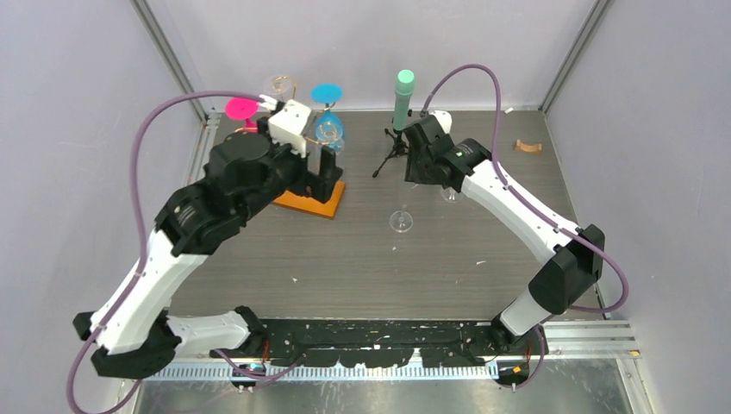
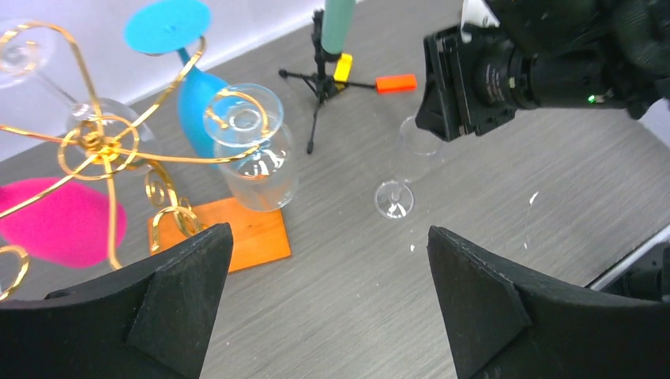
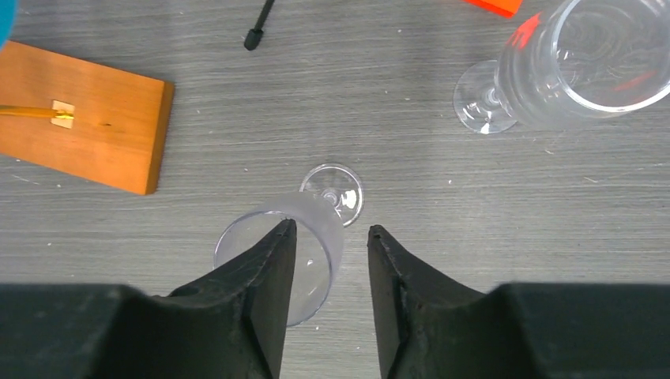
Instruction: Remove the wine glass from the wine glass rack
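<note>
The gold wine glass rack (image 2: 103, 142) stands on its orange-brown base (image 1: 310, 200) at the back left. A clear wine glass (image 2: 257, 150) hangs upside down from it, beside a blue glass (image 2: 190, 87) and a pink glass (image 2: 55, 221). My left gripper (image 2: 328, 237) is wide open and holds nothing, just in front of the rack (image 1: 323, 168). Another clear wine glass (image 3: 312, 237) stands upright on the table (image 1: 401, 220). My right gripper (image 3: 330, 233) hovers over its rim. One finger is over the bowl and the other outside it, with the jaws apart.
A second clear glass (image 3: 600, 55) stands on the table near the right arm. A mint-green cylinder on a black tripod (image 1: 403, 90) is at the back centre, with a yellow block (image 2: 342, 67) and an orange block (image 2: 395, 83) by it. A small brown piece (image 1: 527, 147) lies at the back right.
</note>
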Controlling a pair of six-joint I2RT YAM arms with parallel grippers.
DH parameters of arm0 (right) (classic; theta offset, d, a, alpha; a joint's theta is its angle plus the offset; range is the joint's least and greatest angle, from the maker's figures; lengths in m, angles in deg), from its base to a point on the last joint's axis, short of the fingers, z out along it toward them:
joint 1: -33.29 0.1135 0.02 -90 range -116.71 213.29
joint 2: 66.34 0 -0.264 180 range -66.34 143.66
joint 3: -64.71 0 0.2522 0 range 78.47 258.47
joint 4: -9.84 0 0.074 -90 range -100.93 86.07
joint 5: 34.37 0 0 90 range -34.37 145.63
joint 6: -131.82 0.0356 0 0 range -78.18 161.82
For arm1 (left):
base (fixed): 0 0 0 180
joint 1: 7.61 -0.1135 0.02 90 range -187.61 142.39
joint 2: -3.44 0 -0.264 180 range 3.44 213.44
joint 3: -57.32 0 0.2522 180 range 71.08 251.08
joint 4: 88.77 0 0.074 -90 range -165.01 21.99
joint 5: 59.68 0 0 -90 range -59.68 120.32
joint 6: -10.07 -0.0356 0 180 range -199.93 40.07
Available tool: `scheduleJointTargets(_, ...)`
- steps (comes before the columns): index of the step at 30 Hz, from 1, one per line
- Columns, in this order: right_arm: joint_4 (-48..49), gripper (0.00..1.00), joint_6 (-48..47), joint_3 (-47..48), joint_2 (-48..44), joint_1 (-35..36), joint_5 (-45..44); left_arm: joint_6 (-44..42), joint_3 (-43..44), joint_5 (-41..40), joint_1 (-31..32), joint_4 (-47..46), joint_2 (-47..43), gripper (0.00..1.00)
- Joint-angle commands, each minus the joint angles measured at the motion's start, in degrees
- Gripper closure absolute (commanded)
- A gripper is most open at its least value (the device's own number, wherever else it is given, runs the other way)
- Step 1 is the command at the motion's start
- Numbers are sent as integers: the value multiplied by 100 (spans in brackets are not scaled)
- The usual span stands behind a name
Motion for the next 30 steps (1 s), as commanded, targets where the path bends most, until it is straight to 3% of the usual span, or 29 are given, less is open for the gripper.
scheduleJointTargets(1, -207, 58, -215, 313, 139, 29, -97, -22, -566, -538, -24, -936, -445, 3)
scheduleJointTargets(5, -261, 69, -233, 466, 347, 29, -85, -21, -943, -771, -24, -1110, -771, 3)
scheduleJointTargets(11, -461, 96, -304, 854, 684, 21, -229, -30, -1143, -922, -24, -973, -992, 2)
scheduleJointTargets(13, -508, 99, -371, 974, 730, 16, -411, -22, -1181, -956, -24, -952, -1047, 3)
scheduleJointTargets(30, -531, 100, -634, 1611, 1311, -591, -565, -4, -1407, -1135, -24, -837, -1238, 2)
